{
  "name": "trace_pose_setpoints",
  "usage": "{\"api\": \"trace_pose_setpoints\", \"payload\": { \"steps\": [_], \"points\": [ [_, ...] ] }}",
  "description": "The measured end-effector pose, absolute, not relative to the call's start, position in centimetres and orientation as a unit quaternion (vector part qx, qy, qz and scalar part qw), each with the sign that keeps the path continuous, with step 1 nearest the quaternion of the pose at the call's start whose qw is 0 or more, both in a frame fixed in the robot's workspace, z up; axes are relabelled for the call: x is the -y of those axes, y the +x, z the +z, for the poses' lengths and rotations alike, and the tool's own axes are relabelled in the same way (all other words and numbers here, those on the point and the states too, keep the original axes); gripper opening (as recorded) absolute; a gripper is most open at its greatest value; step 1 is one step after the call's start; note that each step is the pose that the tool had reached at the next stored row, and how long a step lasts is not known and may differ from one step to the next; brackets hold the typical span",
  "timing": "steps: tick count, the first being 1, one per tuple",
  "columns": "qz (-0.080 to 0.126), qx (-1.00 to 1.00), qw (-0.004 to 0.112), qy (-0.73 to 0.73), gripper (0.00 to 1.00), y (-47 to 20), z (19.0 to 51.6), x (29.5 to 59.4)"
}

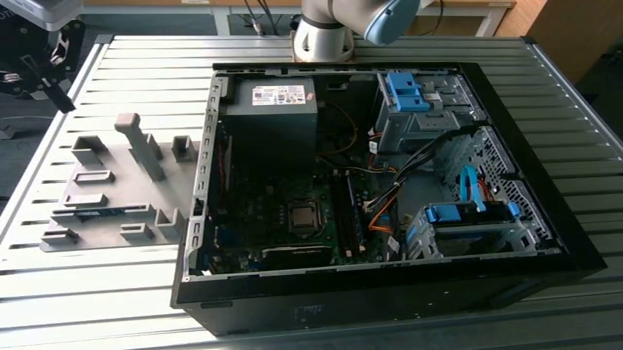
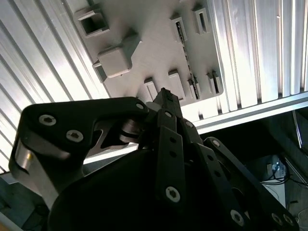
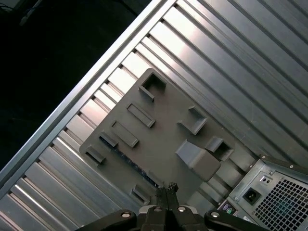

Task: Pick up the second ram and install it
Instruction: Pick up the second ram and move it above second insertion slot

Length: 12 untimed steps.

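Second ram [image 1: 98, 212] rests in grey fixture [image 1: 122, 186], well below closed hand [image 3: 166, 188].

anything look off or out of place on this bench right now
Nothing stands out. The grey plastic fixture plate lies flat on the slatted metal table, the thin blue ram stick sits level in its slot, and the open black computer case looks intact. The gripper hangs shut above the plate.

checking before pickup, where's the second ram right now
The second ram sits in a slot of the grey fixture tray, on the exterior view's left, beside the open computer case.
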<state>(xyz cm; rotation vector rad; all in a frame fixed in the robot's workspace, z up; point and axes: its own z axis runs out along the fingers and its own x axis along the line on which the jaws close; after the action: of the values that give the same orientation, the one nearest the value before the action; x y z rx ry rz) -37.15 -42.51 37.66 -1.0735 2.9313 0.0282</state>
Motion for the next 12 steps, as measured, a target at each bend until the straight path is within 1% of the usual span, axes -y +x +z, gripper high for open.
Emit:
{"api": "trace_pose_setpoints", "payload": {
  "steps": [12],
  "points": [
    [0.009,-0.938,0.010,-0.345,0.11,-37.15,37.65,42.52]
  ]
}}
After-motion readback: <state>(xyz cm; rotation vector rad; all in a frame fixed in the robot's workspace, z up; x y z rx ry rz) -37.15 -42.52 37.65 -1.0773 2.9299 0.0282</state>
